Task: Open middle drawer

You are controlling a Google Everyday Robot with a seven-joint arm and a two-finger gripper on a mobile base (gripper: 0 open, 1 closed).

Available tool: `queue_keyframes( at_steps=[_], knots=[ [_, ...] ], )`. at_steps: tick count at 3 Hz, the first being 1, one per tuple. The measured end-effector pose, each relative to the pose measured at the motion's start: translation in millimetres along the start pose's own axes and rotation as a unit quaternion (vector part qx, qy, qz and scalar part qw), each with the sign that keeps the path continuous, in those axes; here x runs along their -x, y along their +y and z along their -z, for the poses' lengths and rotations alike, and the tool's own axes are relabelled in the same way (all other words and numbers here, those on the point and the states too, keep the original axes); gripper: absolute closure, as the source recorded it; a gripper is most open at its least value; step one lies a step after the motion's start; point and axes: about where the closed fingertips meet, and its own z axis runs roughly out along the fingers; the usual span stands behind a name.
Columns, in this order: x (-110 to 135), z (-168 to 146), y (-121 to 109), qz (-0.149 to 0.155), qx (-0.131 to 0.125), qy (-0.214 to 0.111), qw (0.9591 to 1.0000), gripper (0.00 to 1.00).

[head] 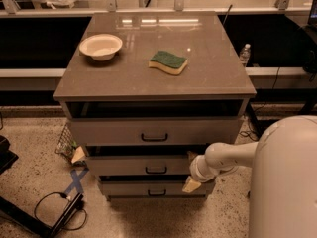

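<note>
The middle drawer [143, 163] is the second of three grey-beige fronts in the cabinet, with a small dark bar handle [156, 170] at its centre. Its front stands a little proud of the cabinet, with a dark gap above it. My gripper [191, 170] is at the right end of this drawer front, to the right of the handle. Its two tan fingertips [191, 184] are spread apart, one above and one below the drawer front. My white arm [282, 177] fills the lower right.
The top drawer [153, 131] is slightly open and the bottom drawer [156, 188] sits below. On the cabinet top are a white bowl [100, 46] and a green-yellow sponge [168, 62]. A cable [54, 207], blue tape [74, 182] and a wire basket [64, 140] lie on the floor at left.
</note>
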Motion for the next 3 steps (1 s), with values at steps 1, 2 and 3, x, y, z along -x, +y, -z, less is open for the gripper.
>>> queue_keyframes(
  at_steps=[1,2,3],
  knots=[
    [-5.4,2.8,6.7,0.001,0.004,0.012,0.9999,0.48],
    [-6.0,5.5,6.8,0.000,0.003,0.016,0.9999,0.72],
    [-5.1,7.6,6.3,0.000,0.003,0.016,0.9999,0.95]
  ],
)
